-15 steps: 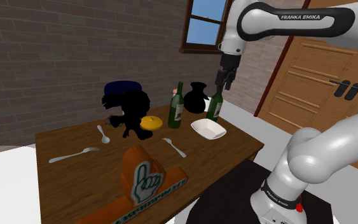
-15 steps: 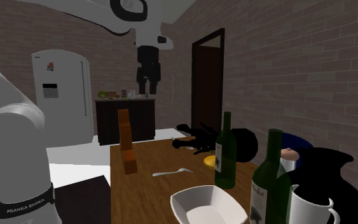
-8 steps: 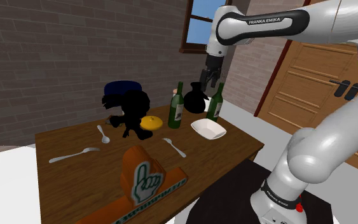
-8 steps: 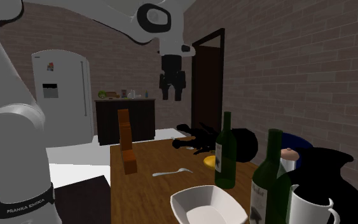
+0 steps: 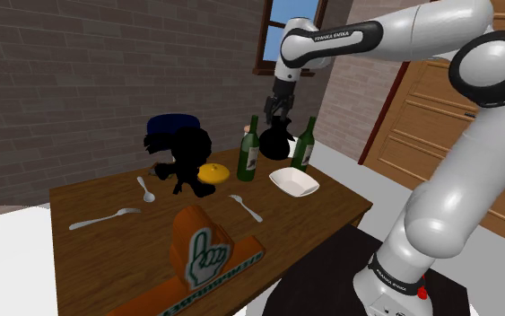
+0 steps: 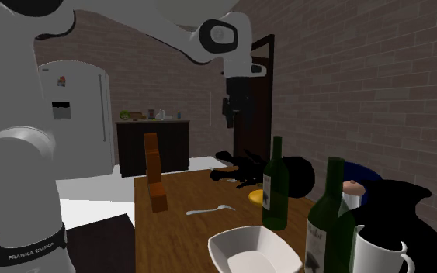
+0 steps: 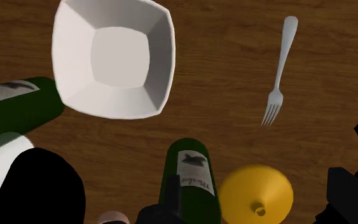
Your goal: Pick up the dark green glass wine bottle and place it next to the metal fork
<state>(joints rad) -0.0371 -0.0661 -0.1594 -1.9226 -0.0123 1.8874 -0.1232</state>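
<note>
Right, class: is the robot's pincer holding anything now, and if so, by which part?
Nothing is held: the pincer hangs in the air above the table, apart from both green bottles standing there.

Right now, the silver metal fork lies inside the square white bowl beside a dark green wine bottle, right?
No: the wrist view shows the silver metal fork on the wooden table, apart from the square white bowl. A dark green wine bottle is beside the bowl.
</note>
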